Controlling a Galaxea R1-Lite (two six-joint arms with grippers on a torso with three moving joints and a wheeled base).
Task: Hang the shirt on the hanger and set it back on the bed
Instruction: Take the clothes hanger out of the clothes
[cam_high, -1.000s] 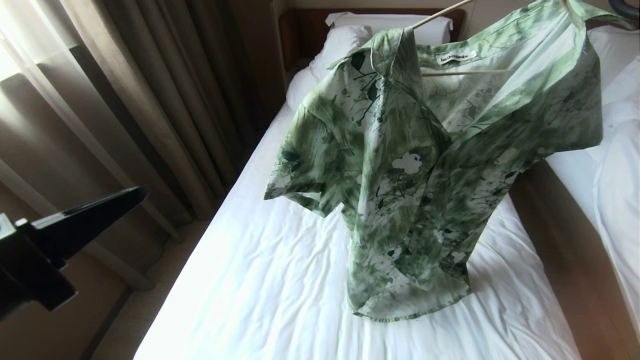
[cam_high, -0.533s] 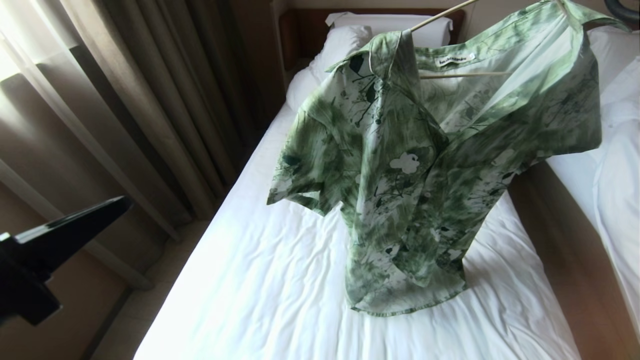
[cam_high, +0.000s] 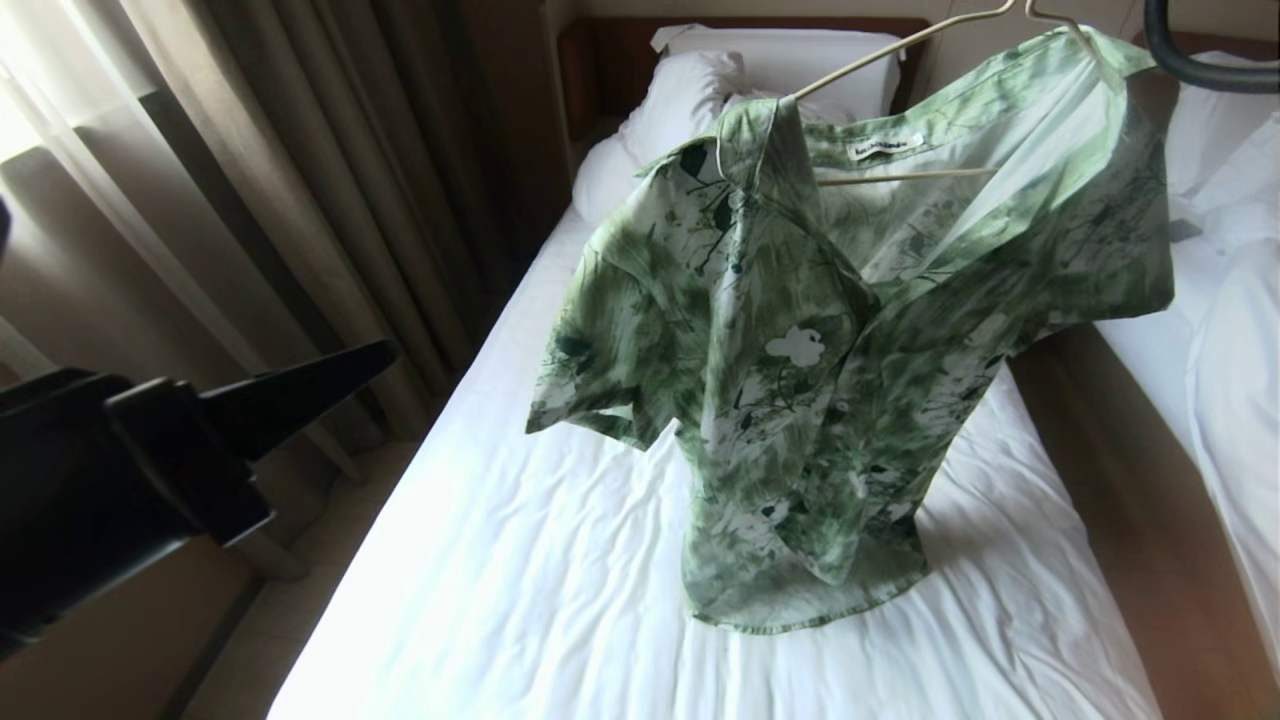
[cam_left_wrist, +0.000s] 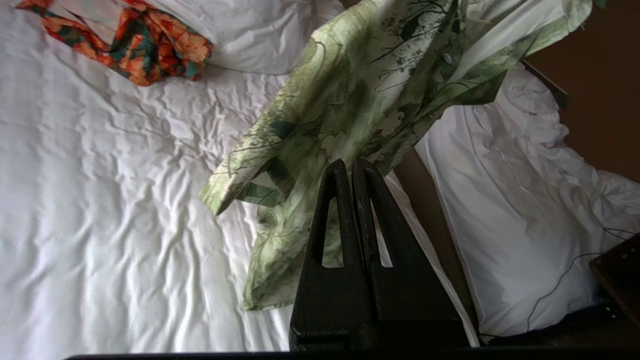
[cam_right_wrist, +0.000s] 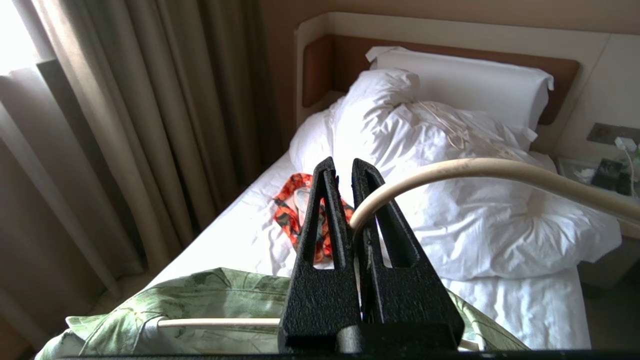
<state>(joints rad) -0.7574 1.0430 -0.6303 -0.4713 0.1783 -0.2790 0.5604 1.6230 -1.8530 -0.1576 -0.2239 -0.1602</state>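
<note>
Hotel-type room with beige curtains (cam_high: 300, 170) along the left wall. The bed (cam_high: 560, 560), covered by a wrinkled white sheet, runs lengthwise away from the robot toward a dark wooden headboard (cam_right_wrist: 340, 65), with a white pillow (cam_right_wrist: 460, 85) and bunched duvet (cam_right_wrist: 450, 200) at that end. A second white bed (cam_high: 1230, 330) stands to the right. An orange-and-teal garment (cam_right_wrist: 295, 210) lies near the duvet.

The shirt (cam_high: 820, 340) hangs on the hanger (cam_high: 900, 178), collar uppermost, long axis sloping down toward the robot, hem touching the sheet. The right gripper (cam_right_wrist: 345, 170) is pinched on the hanger's hook. The left gripper (cam_left_wrist: 350, 167), jaws pressed together and empty, hovers left of the shirt.
</note>
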